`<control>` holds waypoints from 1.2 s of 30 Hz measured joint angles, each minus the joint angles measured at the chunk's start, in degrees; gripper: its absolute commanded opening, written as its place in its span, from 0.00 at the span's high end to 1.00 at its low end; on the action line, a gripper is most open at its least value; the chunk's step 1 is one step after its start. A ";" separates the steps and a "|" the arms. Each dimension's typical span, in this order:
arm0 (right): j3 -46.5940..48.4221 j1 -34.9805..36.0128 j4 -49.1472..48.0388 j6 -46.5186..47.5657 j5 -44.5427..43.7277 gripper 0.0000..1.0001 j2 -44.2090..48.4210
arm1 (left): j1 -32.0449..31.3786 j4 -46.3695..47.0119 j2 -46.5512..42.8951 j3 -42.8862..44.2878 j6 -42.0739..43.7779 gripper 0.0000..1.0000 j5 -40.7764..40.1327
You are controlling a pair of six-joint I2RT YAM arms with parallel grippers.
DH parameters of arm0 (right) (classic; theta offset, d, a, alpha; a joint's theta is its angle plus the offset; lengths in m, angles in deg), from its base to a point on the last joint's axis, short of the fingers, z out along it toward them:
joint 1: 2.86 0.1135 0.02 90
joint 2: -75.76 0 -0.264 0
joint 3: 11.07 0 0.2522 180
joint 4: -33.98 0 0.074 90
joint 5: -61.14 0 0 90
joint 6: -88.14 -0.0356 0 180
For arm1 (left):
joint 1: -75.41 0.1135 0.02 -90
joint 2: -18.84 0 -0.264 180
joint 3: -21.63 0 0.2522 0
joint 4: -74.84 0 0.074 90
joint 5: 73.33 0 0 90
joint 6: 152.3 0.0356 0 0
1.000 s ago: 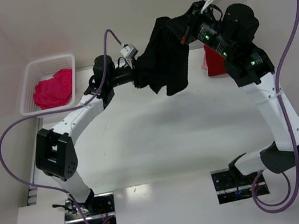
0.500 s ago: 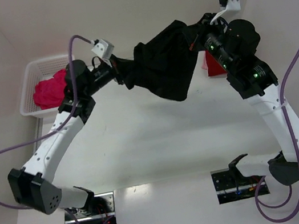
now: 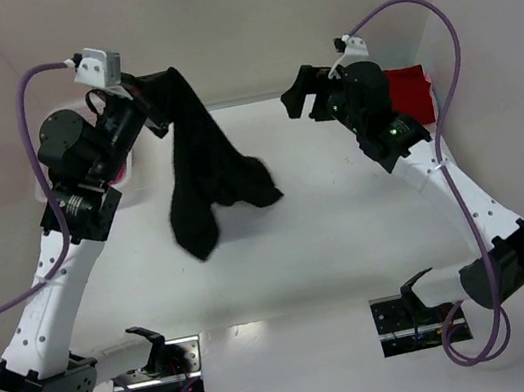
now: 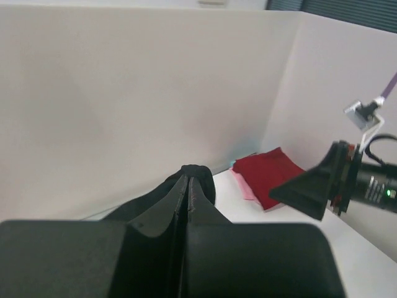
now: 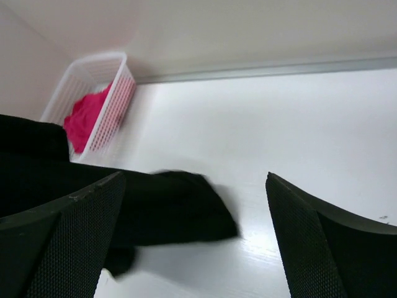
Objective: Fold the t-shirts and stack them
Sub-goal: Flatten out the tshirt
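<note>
The black t-shirt [image 3: 205,170] hangs from my left gripper [image 3: 147,84], which is raised at the back left and shut on its upper edge. Its lower end swings above the table. In the left wrist view the fingers [image 4: 197,192] are pressed together on black cloth [image 4: 197,172]. My right gripper [image 3: 299,103] is open and empty, to the right of the shirt and apart from it. Through its spread fingers the black t-shirt [image 5: 167,208] shows above the table. The dark red t-shirt [image 3: 410,89] lies folded at the back right. The magenta-pink t-shirt [image 5: 87,118] lies in the basket.
The white mesh basket [image 5: 102,77] stands at the back left against the wall, mostly hidden behind my left arm in the top view. White walls close the table [image 3: 350,231] at the back and on both sides. A pale pink layer [image 4: 245,186] shows under the red shirt.
My right gripper opened, let go of the black t-shirt and moved lower. My left arm swung up and left with the shirt, which now hangs from it alone.
</note>
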 measured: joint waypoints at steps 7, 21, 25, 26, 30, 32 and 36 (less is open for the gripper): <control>-5.46 0.00 -5.42 -1.49 11.58 0.00 0.33 | 0.07 -7.78 2.99 7.67 0.02 1.00 -3.28; -5.44 15.63 -15.65 0.39 16.57 0.00 -0.70 | -0.22 -17.16 12.48 18.71 1.14 1.00 -11.82; -4.83 15.63 -17.33 0.72 14.88 0.00 -3.80 | -0.46 -17.59 12.87 19.10 1.31 1.00 -12.31; -4.35 15.63 -17.49 0.98 14.36 0.00 -4.85 | -0.46 -17.70 12.87 19.10 1.31 1.00 -12.17; -1.40 15.63 -17.46 3.06 10.60 0.00 -8.46 | -0.46 -18.05 12.87 19.17 1.31 1.00 -11.58; -0.24 15.63 -17.35 4.72 8.15 0.00 -9.14 | -0.46 -18.08 12.87 19.21 1.31 1.00 -11.43; 1.81 15.63 -17.66 9.03 3.67 0.00 -8.96 | -0.46 -18.10 12.83 19.23 1.36 1.00 -11.15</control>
